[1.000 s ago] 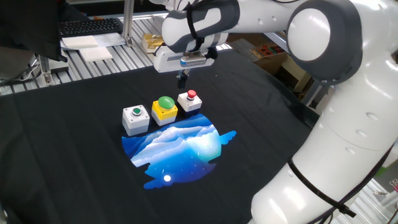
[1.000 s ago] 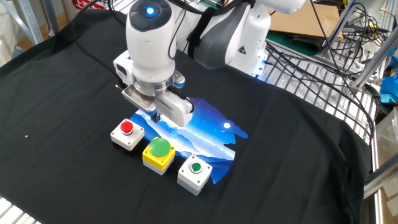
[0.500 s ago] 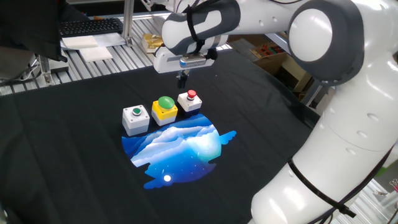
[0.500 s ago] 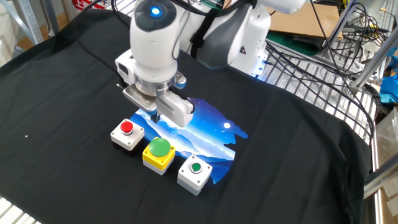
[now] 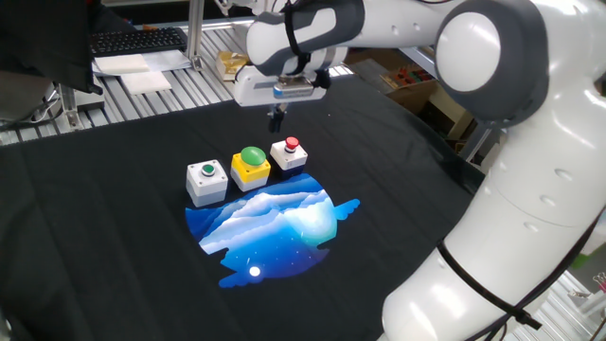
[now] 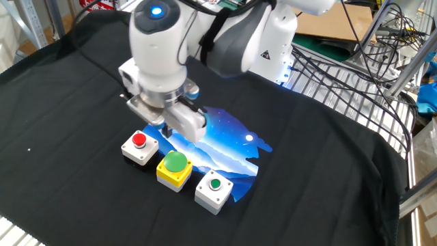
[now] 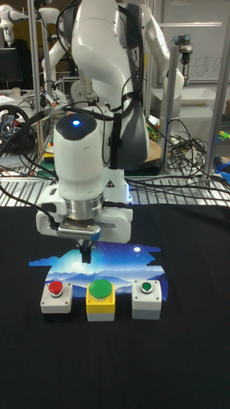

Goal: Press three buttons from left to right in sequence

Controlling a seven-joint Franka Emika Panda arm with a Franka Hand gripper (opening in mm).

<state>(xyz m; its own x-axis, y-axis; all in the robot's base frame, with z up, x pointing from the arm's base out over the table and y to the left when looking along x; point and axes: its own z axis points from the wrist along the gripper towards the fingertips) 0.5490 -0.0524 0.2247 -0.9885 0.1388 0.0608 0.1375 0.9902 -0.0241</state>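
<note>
Three button boxes stand in a row at the edge of a blue printed patch. The grey-white box with a small green button [image 5: 206, 180] [image 6: 214, 189] [image 7: 146, 298] is at one end. The yellow box with a green dome [image 5: 251, 164] [image 6: 174, 168] [image 7: 100, 298] is in the middle. The white box with a red button [image 5: 289, 153] [image 6: 140, 147] [image 7: 55, 298] is at the other end. My gripper [image 5: 276, 121] [image 6: 166, 130] [image 7: 86, 240] hangs above and behind the row, between the red and yellow boxes. Its fingers are shut together, holding nothing and touching no box.
A black cloth [image 5: 114, 256] covers the table, with the blue mountain-print patch [image 5: 275, 223] beside the boxes. A keyboard and papers [image 5: 137, 43] lie on the metal bench beyond the cloth. Cables [image 6: 341, 61] trail at one side.
The gripper has barely moved. The boxes have not moved.
</note>
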